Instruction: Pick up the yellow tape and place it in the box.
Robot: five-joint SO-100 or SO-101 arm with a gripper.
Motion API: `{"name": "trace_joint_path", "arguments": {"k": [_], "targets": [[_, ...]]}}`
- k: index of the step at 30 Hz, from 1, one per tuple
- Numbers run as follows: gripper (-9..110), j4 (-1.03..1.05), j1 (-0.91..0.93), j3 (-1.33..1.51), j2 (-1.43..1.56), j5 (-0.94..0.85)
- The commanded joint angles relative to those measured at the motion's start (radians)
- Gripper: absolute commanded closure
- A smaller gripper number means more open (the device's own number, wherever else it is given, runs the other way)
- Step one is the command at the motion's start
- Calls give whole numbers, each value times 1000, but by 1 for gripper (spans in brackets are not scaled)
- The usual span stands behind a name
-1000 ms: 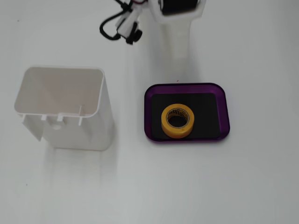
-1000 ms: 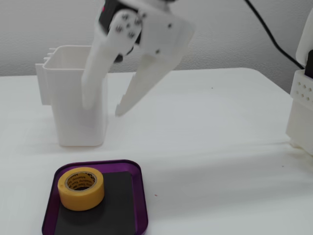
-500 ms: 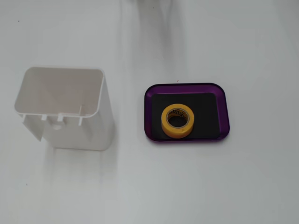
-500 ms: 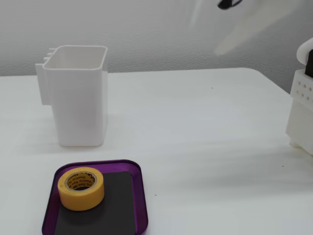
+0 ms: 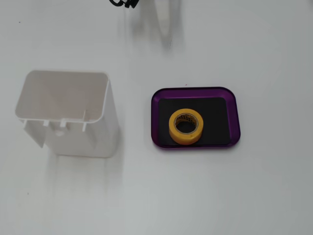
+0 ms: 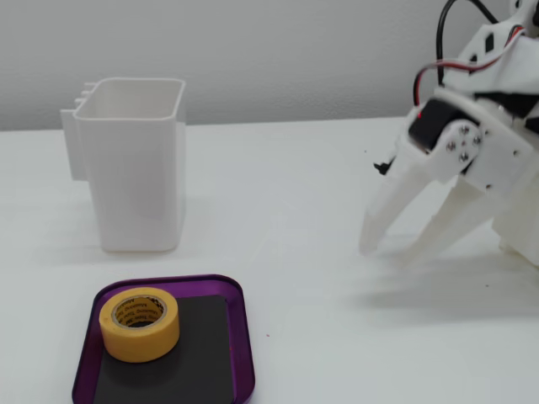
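Note:
The yellow tape (image 5: pixel 186 127) (image 6: pixel 139 324) lies flat on the black floor of the purple box (image 5: pixel 159 117) (image 6: pixel 244 337), ring hole up. In a fixed view it sits at the tray's far left part. The white gripper (image 6: pixel 389 251) hangs over the table at the right, well away from the box, fingers spread apart and empty. In the top-down fixed view only a blurred white part of the arm (image 5: pixel 164 19) and a black cable show at the top edge.
A tall white plastic bin (image 5: pixel 66 112) (image 6: pixel 135 164) stands upright on the white table, left of the box in the top-down view, behind it in the side view. The arm's body (image 6: pixel 505 109) fills the right edge of the side view.

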Motion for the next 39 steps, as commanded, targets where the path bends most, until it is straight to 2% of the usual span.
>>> {"name": "trace_joint_path", "arguments": {"k": [1, 9, 13, 39], "targets": [[91, -12, 3, 46, 117, 0], [91, -12, 3, 118, 109, -2], [103, -12, 3, 121, 109, -2], [102, -12, 2, 140, 109, -11]]}}
